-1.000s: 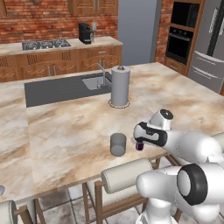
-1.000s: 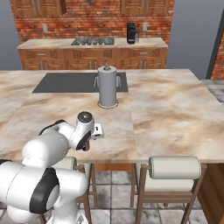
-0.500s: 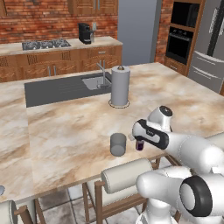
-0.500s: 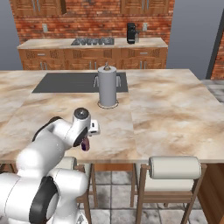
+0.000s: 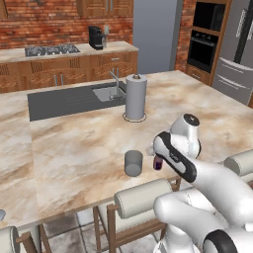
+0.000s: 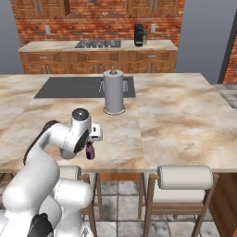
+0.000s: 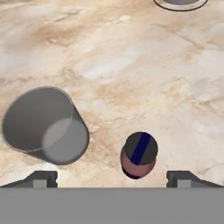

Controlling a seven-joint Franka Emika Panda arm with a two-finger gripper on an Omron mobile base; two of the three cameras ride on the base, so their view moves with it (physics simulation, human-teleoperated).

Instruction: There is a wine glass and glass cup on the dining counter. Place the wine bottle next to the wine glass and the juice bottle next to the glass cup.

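The juice bottle (image 5: 157, 163) (image 6: 90, 152), small with dark purple contents, stands upright on the dining counter (image 5: 74, 143) near its front edge. In the hand view I look down on its dark cap (image 7: 139, 154). The grey glass cup (image 5: 133, 163) (image 7: 43, 124) stands just left of it, with a small gap between them. My gripper (image 5: 158, 153) (image 6: 90, 143) (image 7: 116, 180) hangs straight above the bottle, open, its fingertips (image 7: 43, 178) wide apart and touching nothing. The wine glass and the wine bottle are out of view.
A white paper-towel roll (image 5: 135, 96) (image 6: 114, 90) stands mid-counter, its base at the top of the hand view (image 7: 179, 3). Behind it lie the inset sink (image 5: 106, 92) and a dark panel. Padded stools (image 5: 143, 197) (image 6: 183, 177) stand along the counter's front edge.
The hand has lifted a little above the juice bottle, which stays standing beside the glass cup. The cup has not moved.
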